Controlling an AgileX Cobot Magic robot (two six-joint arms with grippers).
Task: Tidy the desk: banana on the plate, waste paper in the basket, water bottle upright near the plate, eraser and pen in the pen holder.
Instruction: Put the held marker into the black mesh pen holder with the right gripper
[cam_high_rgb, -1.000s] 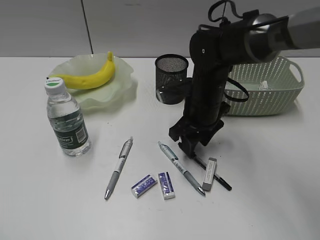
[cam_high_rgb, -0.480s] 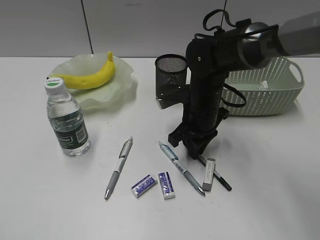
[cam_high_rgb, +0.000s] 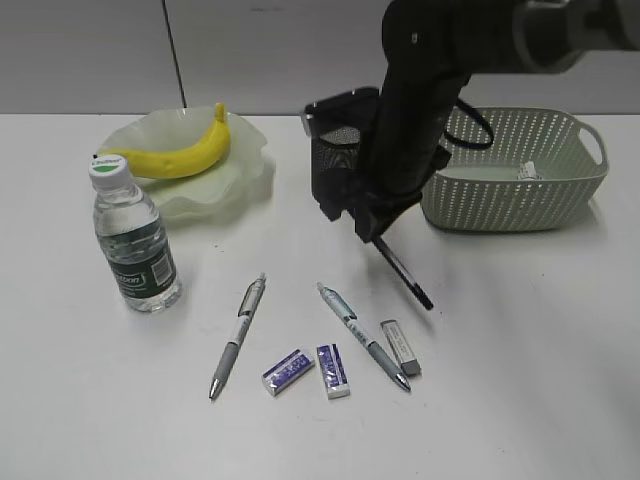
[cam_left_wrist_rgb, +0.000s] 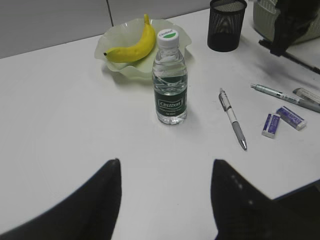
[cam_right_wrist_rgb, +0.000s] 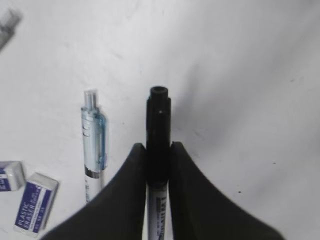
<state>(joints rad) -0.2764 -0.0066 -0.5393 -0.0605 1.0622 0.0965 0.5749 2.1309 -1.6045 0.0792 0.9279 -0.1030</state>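
My right gripper (cam_high_rgb: 375, 228) (cam_right_wrist_rgb: 158, 150) is shut on a black pen (cam_high_rgb: 405, 273) (cam_right_wrist_rgb: 158, 125) and holds it tilted in the air, just right of the black mesh pen holder (cam_high_rgb: 335, 165) (cam_left_wrist_rgb: 227, 25). A blue-clear pen (cam_high_rgb: 360, 334) (cam_right_wrist_rgb: 93, 140), a grey pen (cam_high_rgb: 238, 335) (cam_left_wrist_rgb: 232, 117), two blue-and-white erasers (cam_high_rgb: 288, 370) (cam_high_rgb: 332, 370) and a grey eraser (cam_high_rgb: 400, 347) lie on the desk (cam_high_rgb: 520, 340). The banana (cam_high_rgb: 185, 152) lies on the plate (cam_high_rgb: 235, 185). The water bottle (cam_high_rgb: 133, 240) (cam_left_wrist_rgb: 170, 80) stands upright. The waste paper (cam_high_rgb: 529, 171) lies in the basket (cam_high_rgb: 520, 205). My left gripper (cam_left_wrist_rgb: 165, 167) is open and empty.
A grey wall (cam_high_rgb: 250, 50) runs along the back edge of the desk. The right arm's body (cam_high_rgb: 425, 90) hangs over the pen holder and the basket's left end.
My right gripper has lifted the black pen off the desk and moved up and back toward the pen holder. The grey eraser beside it has shifted and turned.
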